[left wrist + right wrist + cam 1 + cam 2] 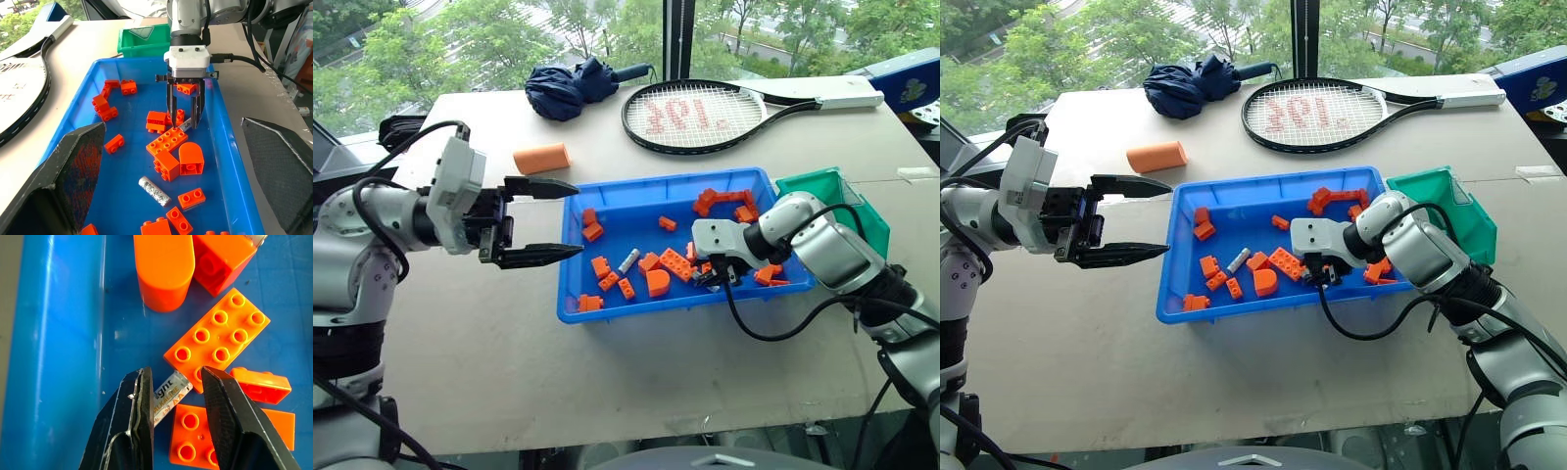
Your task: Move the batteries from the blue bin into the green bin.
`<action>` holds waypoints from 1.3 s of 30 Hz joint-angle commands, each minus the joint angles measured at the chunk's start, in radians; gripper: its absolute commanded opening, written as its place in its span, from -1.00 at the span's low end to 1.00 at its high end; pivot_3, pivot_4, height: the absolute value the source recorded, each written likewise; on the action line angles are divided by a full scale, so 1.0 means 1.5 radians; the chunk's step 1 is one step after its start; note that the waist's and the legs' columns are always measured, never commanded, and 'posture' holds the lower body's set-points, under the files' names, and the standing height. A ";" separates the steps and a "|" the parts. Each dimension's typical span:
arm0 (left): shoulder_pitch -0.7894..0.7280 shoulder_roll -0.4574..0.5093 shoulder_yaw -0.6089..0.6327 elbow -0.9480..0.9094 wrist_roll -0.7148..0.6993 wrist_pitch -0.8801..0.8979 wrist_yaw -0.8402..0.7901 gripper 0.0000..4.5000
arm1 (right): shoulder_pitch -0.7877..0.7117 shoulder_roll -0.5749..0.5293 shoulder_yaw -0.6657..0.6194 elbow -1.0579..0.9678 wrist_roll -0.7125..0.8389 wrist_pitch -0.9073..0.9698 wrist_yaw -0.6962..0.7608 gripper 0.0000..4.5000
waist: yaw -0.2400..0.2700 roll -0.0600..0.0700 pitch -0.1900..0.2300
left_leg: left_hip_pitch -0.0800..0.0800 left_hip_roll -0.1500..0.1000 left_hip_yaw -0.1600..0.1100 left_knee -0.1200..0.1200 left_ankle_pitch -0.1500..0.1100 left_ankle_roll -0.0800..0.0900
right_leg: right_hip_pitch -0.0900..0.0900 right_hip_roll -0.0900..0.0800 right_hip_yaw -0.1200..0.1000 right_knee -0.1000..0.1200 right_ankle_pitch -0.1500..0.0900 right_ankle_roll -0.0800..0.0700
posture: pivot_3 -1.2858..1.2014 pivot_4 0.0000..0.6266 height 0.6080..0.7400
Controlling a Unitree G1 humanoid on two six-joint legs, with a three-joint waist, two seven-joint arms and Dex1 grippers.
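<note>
The blue bin (570, 255) lies mid-table with many orange blocks (675, 262) in it. One loose silver battery (627, 260) rests near the bin's middle, also seen in the left wrist view (154, 191). My right gripper (184, 125) points down into the bin's near right part and is partly open around another battery (166, 396), a labelled AA cell lying slanted between its fingers (139, 396) beside a flat orange block. The green bin (818, 184) stands against the blue bin's far right corner. My left gripper (578, 218) hovers open just outside the bin's left rim.
A tennis racket (695, 116) and a folded dark blue umbrella (570, 88) lie at the back of the table. An orange foam cylinder (541, 158) sits left of the bin's far corner. The table's front edge runs well below the bin.
</note>
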 commanded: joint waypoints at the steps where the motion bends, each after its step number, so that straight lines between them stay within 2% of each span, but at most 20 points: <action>1: -0.011 0.002 0.009 -0.004 -0.002 -0.009 -0.002 1.00 | -0.001 -0.003 -0.027 -0.026 0.010 0.004 -0.006 0.01 | 0.000 0.000 0.000 | 0.000 0.000 0.000 0.000 0.000 0.000 | 0.000 0.000 0.000 0.000 0.000 0.000 | 0.03 -0.52 1.00; 2: -0.011 0.002 0.009 -0.004 -0.003 -0.008 -0.003 1.00 | 0.000 -0.004 -0.029 -0.028 0.010 0.007 -0.011 0.28 | 0.000 0.000 0.000 | 0.000 0.000 0.000 0.000 0.000 0.000 | 0.000 0.000 0.000 0.000 0.000 0.000 | 0.03 -0.52 1.00; 3: -0.012 0.002 0.009 -0.004 -0.003 -0.008 -0.004 1.00 | 0.001 -0.007 -0.031 -0.031 0.011 0.010 -0.011 0.37 | 0.000 0.000 0.000 | 0.000 0.000 0.000 0.000 0.000 0.000 | 0.000 0.000 0.000 0.000 0.000 0.000 | 0.03 -0.52 1.00; 5: -0.013 0.002 0.010 -0.003 -0.002 -0.008 -0.004 1.00 | 0.003 -0.018 -0.027 -0.042 0.016 0.023 -0.001 0.76 | 0.000 0.000 0.000 | 0.000 0.000 0.000 0.000 0.000 0.000 | 0.000 0.000 0.000 0.000 0.000 0.000 | 0.03 -0.52 1.00; 14: -0.015 0.004 0.010 -0.001 0.000 -0.006 -0.003 1.00 | 0.028 -0.038 0.004 -0.057 0.001 0.044 -0.003 0.76 | 0.001 0.000 0.000 | 0.000 0.000 0.000 0.000 0.000 0.000 | 0.000 0.000 0.000 0.000 0.000 0.000 | 0.03 -0.52 1.00; 23: -0.017 0.005 0.009 -0.003 -0.002 -0.003 -0.002 1.00 | 0.030 -0.033 0.019 -0.017 -0.056 -0.031 -0.030 0.76 | 0.000 0.000 0.000 | 0.000 0.000 0.000 0.000 0.000 0.000 | 0.000 0.000 0.000 0.000 0.000 0.000 | 0.03 -0.52 1.00; 27: -0.018 0.007 0.009 -0.002 0.000 -0.003 -0.005 1.00 | 0.026 -0.030 0.012 -0.012 -0.062 -0.038 -0.034 -0.06 | 0.000 0.000 0.000 | 0.000 0.000 0.000 0.000 0.000 0.000 | 0.000 0.000 0.000 0.000 0.000 0.000 | 0.03 -0.52 1.00; 29: -0.020 0.006 0.008 -0.001 -0.001 -0.003 -0.005 1.00 | 0.026 -0.031 0.010 -0.014 -0.064 -0.038 -0.031 -0.38 | 0.000 0.000 0.000 | 0.000 0.000 0.000 0.000 0.000 0.000 | 0.000 0.000 0.000 0.000 0.000 0.000 | 0.03 -0.52 1.00; 31: -0.022 0.005 0.007 0.000 -0.001 -0.003 -0.005 1.00 | 0.027 -0.032 0.009 -0.016 -0.065 -0.037 -0.028 -0.82 | 0.001 0.000 0.000 | 0.000 0.000 0.000 0.000 0.000 0.000 | 0.000 0.000 0.000 0.000 0.000 0.000 | 0.03 -0.52 1.00; 32: -0.022 0.005 0.007 0.000 -0.001 -0.003 -0.005 1.00 | 0.027 -0.031 0.008 -0.017 -0.065 -0.038 -0.027 -0.98 | 0.001 0.000 0.000 | 0.000 0.000 0.000 0.000 0.000 0.000 | 0.000 0.000 0.000 0.000 0.000 0.000 | 0.03 -0.52 1.00; 39: -0.023 0.004 0.007 0.002 -0.001 -0.004 -0.005 1.00 | 0.030 -0.030 0.004 -0.022 -0.063 -0.032 -0.027 -0.98 | 0.000 0.000 0.000 | 0.000 0.000 0.000 0.000 0.000 0.000 | 0.000 0.000 0.000 0.000 0.000 0.000 | 0.03 -0.52 1.00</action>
